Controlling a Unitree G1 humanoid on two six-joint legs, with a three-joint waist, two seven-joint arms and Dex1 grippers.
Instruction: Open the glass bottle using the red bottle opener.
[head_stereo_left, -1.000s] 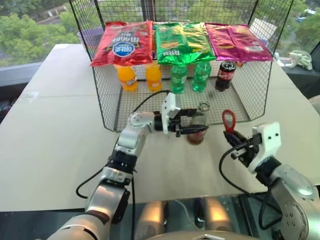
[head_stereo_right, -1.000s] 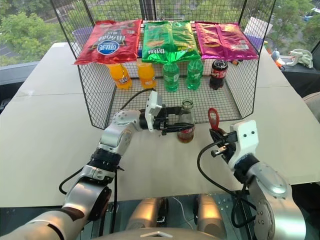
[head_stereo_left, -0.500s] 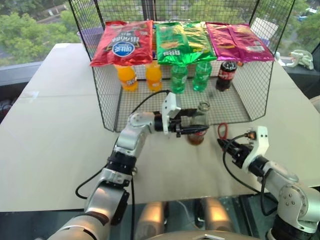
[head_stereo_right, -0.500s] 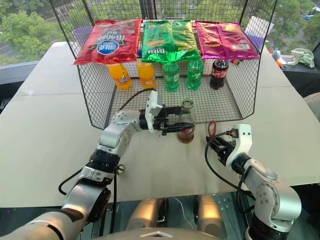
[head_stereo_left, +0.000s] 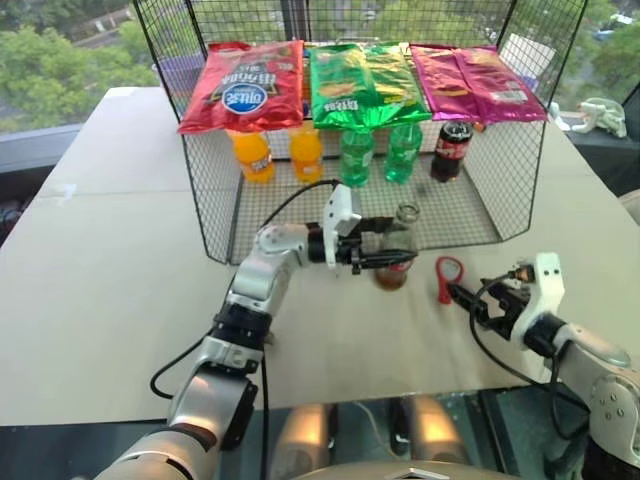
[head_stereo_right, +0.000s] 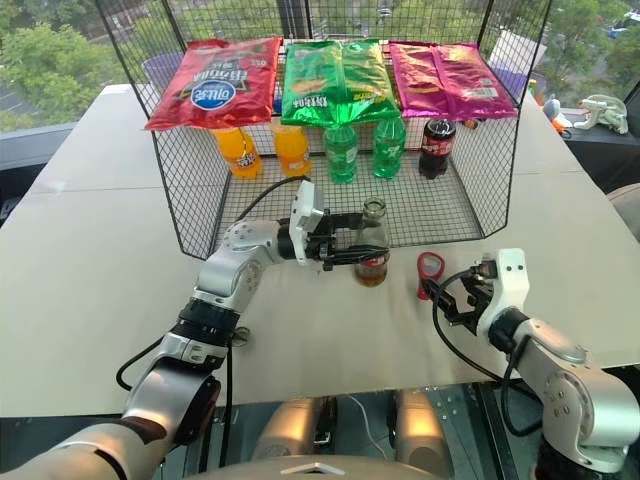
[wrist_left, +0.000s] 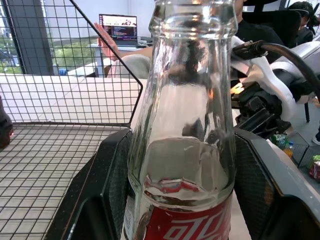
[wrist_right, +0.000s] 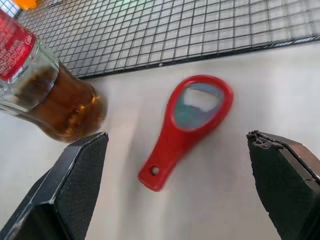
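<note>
two end effectors: left (head_stereo_left: 385, 258) grips glass bottle (head_stereo_left: 395, 252); right (head_stereo_left: 462, 297) gapes before red bottle opener (head_stereo_left: 445, 277).

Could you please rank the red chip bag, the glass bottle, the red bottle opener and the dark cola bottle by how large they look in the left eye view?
1. red chip bag, clearly largest.
2. glass bottle.
3. dark cola bottle, though it stands farther from the camera, so second and third are uncertain.
4. red bottle opener, smallest, lying flat on the table.
</note>
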